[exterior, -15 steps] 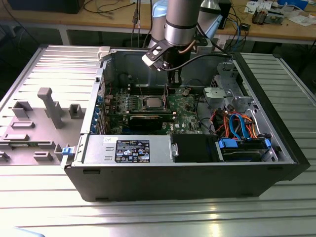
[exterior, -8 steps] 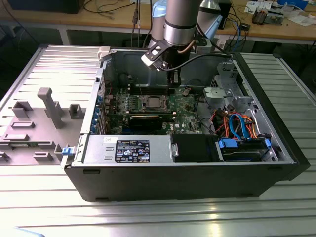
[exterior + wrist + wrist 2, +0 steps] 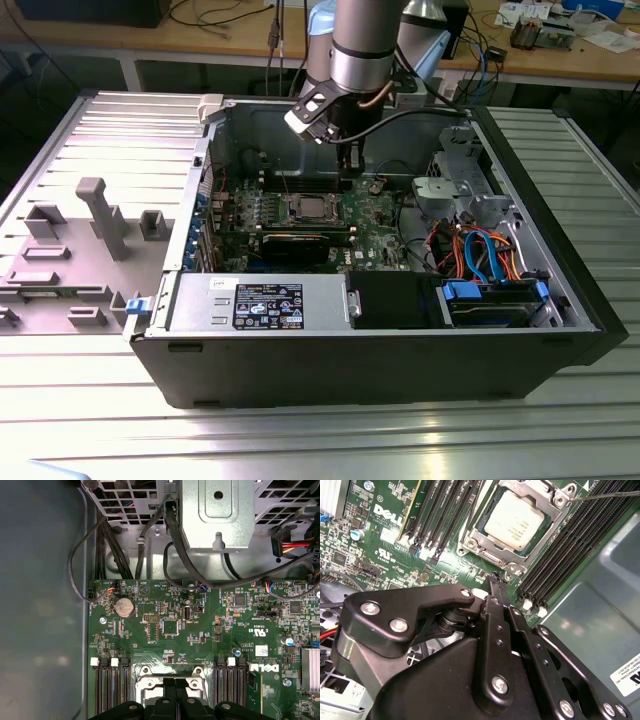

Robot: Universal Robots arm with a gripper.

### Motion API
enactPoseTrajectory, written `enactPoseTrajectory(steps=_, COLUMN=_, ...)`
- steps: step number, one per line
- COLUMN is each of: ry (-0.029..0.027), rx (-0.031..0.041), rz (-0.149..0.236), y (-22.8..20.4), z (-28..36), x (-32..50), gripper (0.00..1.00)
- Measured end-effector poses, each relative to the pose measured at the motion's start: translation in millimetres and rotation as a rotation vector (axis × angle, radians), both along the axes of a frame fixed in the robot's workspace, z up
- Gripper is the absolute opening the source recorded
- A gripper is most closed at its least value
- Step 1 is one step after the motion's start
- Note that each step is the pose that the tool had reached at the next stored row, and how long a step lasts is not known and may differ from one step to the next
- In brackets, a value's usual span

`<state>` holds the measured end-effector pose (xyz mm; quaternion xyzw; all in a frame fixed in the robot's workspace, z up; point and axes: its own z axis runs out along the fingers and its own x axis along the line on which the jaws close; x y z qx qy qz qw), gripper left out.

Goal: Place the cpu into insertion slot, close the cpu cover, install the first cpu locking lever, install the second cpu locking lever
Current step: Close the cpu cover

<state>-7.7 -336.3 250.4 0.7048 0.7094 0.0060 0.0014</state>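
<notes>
Where pincer (image 3: 175,692) blocks first wrist view, second wrist view shows cpu (image 3: 514,520) seated.

Open computer case (image 3: 380,372), power supply (image 3: 262,304), cables (image 3: 482,252)

Workshop, cable-strewn wooden benches (image 3: 100,42), open computer case (image 3: 350,362), metal table (image 3: 300,440)

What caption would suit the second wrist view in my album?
Shut gripper poised beside the cpu, which lies framed by the cpu cover on the green motherboard.
</notes>
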Motion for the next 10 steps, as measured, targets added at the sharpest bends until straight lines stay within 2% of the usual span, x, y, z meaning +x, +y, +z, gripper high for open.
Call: enactPoseTrajectory(steps=10, ry=0.0, rx=0.0, rz=0.0, y=0.0, z=0.0, x=-4.7, gripper=0.11)
